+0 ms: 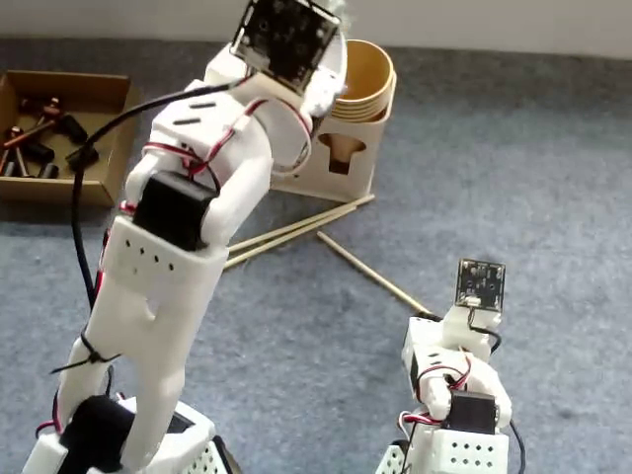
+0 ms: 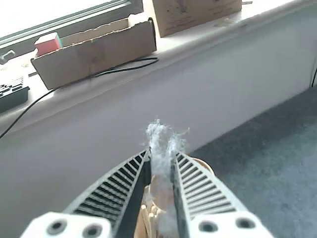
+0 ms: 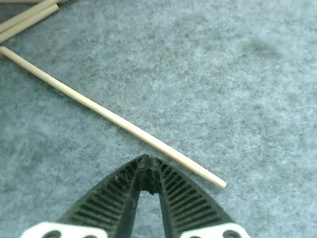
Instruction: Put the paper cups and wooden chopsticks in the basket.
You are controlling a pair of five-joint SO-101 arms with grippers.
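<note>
Lowest in the high view sits the right arm. Its right gripper (image 3: pixel 147 166) has its jaws clenched tip to tip on nothing, poised just beside the free end of a single chopstick (image 3: pixel 114 118). That stick lies flat on the grey, carpet-like desk (image 1: pixel 553 178) and runs diagonally up toward the frame's centre. It looks light, stiff, thin and smooth, so I judge it will roll or pivot if pinched near an end. The better hold is across the shaft near its middle, with the jaws pressed a little into the soft pile to get around it.

Farther up, at the centre of the high view, a pair of chopsticks (image 1: pixel 296 229) lie side by side, touching or nearly so, their far ends near the foot of the basket (image 1: pixel 346 163). Taking them singly seems safer than both at once.

The cream-coloured basket stands at upper centre with paper cups (image 1: pixel 367 74) nested inside it. They look thin-walled, light and easily crushed, so a gentle pinch at the rim would suit them.

Above the basket the left gripper (image 2: pixel 162 156) has its jaws drawn close on a whitish fluffy tuft (image 2: pixel 161 139); I cannot tell what it is.

A cardboard box (image 1: pixel 59 188) of small parts sits at upper left.
</note>
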